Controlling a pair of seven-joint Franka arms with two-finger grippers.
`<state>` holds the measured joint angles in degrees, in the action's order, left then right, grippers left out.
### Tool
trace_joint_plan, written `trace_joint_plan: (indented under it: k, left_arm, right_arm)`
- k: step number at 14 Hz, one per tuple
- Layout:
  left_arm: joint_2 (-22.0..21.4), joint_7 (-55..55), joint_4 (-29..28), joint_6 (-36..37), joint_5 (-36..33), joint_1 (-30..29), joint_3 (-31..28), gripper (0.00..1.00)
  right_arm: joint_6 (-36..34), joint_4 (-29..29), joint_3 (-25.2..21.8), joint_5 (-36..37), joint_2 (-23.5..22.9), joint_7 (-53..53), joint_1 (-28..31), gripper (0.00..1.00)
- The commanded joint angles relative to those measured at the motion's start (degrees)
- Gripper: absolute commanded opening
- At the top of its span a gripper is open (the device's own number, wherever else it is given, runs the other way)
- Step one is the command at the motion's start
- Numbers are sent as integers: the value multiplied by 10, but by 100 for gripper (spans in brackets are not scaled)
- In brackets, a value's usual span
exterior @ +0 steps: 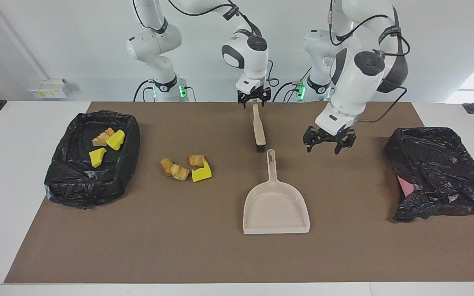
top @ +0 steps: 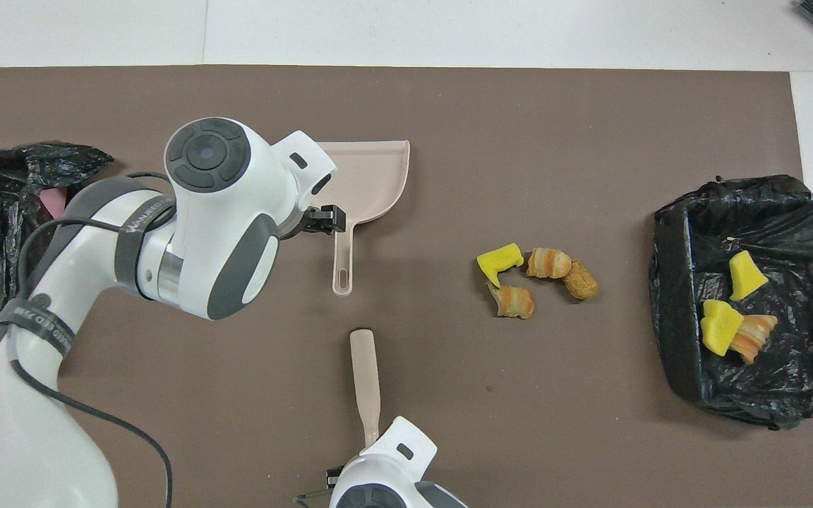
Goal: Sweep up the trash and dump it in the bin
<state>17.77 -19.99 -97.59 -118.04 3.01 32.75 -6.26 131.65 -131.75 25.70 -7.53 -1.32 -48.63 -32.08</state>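
White walls backed the two arms, and a brown mat [exterior: 220, 255] covered the table between its white margins. You had the right gripper [exterior: 254, 98] at the mat's robot-side edge, pinched on the tip of the brush [exterior: 258, 127]; the brush's long axis ran straight out from the robots, bristle end near the dustpan's handle. You held the left gripper [exterior: 328, 142] in the air, fingers spread, almost over the pan end of the dustpan's handle, slightly toward the left arm's end of the table. The dustpan lay flat at mid-mat, handle pointing at the robots, mouth toward the mat's outer edge.

Key relation: the pan's handle started almost directly under your left gripper and ran toward the robots, with its long axis parallel to the brush. Your left arm was the nearer one to it, so a grasp there would probably call for a short shift and a descent, jaws set across the handle.

Four loose pieces of trash [exterior: 185, 167], one yellow wedge, two orange-tan striped chunks and a plain tan-brown nugget, sat clustered on the mat between the dustpan and the lined bin [exterior: 62, 181] at the right arm's end. Three more pieces [exterior: 107, 144] already lay inside that bin. A second black bag [exterior: 438, 172], a pink patch showing beneath it, sat crumpled at the left arm's end.
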Motion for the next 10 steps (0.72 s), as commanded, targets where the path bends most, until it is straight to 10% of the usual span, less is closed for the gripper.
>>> trace_joint_plan:
  k: [1,8,10]
  left_arm:
    - [22,-26,12,-13,1,24,-10,100]
    - [67,-93,14,-20,-27,74,-12,93]
    - [67,-93,16,2,-29,77,-12,36]
  right_arm:
    - [3,-7,0,-17,25,26,6,0]
    - [-148,-17,-3,-16,133,108,117,0]
    - [-169,-17,-4,-5,135,138,175,0]
